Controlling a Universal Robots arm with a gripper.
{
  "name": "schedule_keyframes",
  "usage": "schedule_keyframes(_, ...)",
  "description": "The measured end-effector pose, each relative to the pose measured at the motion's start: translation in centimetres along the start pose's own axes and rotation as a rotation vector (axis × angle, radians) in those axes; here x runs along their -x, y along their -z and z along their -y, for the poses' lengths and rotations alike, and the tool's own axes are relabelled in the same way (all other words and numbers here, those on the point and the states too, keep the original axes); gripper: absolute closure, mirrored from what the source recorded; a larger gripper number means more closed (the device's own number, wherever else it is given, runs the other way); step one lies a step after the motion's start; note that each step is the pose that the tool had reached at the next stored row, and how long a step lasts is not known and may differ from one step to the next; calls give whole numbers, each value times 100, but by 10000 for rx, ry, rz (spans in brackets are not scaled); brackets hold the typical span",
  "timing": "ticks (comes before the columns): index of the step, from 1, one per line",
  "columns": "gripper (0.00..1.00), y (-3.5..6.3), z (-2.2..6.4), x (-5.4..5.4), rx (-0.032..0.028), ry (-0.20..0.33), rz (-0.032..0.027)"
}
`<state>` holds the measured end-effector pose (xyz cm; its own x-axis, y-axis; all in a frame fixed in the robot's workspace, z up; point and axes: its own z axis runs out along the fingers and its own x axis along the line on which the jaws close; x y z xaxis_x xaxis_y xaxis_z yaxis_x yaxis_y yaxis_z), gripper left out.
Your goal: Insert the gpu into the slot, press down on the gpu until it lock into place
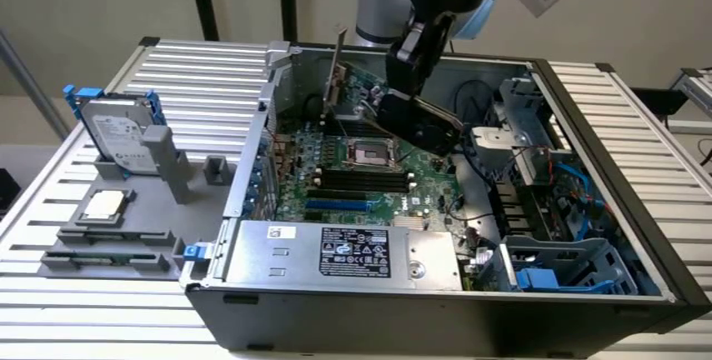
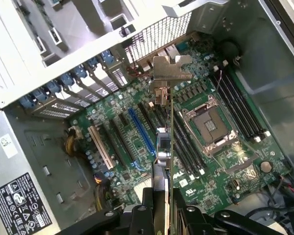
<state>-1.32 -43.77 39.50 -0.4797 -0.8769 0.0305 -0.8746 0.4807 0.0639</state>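
My gripper (image 1: 408, 85) is shut on the gpu (image 1: 421, 125) and holds it tilted in the air over the open computer case. The card's black cover faces the exterior view's right, and its silver bracket (image 1: 333, 72) points to the case's back wall. In the wrist view the gpu (image 2: 169, 147) appears edge-on between my fingers (image 2: 148, 215), with the bracket (image 2: 171, 68) at its far end. The blue slot (image 1: 337, 206) lies bare on the motherboard, nearer the power supply than the card is. In the wrist view the slot (image 2: 141, 131) runs beside the card's edge, apart from it.
Black memory slots (image 1: 358, 181) and the CPU socket (image 1: 368, 153) lie between card and slot. A power supply (image 1: 345, 252) fills the case's near end. A blue drive cage (image 1: 556, 270) and cables sit on the exterior view's right. The grey hard drive (image 1: 120, 139) stands outside the case.
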Motion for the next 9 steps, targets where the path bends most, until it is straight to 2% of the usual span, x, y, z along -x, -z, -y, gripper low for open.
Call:
schedule_keyframes(2, 74, -7, 1, 0, -42, 297, 46)
schedule_keyframes(4, 74, -12, 1, 1, -56, 552, 135)
schedule_keyframes(7, 74, -18, 1, 0, -20, 890, 300)
schedule_keyframes(9, 74, -18, 1, 0, -19, 906, 304)
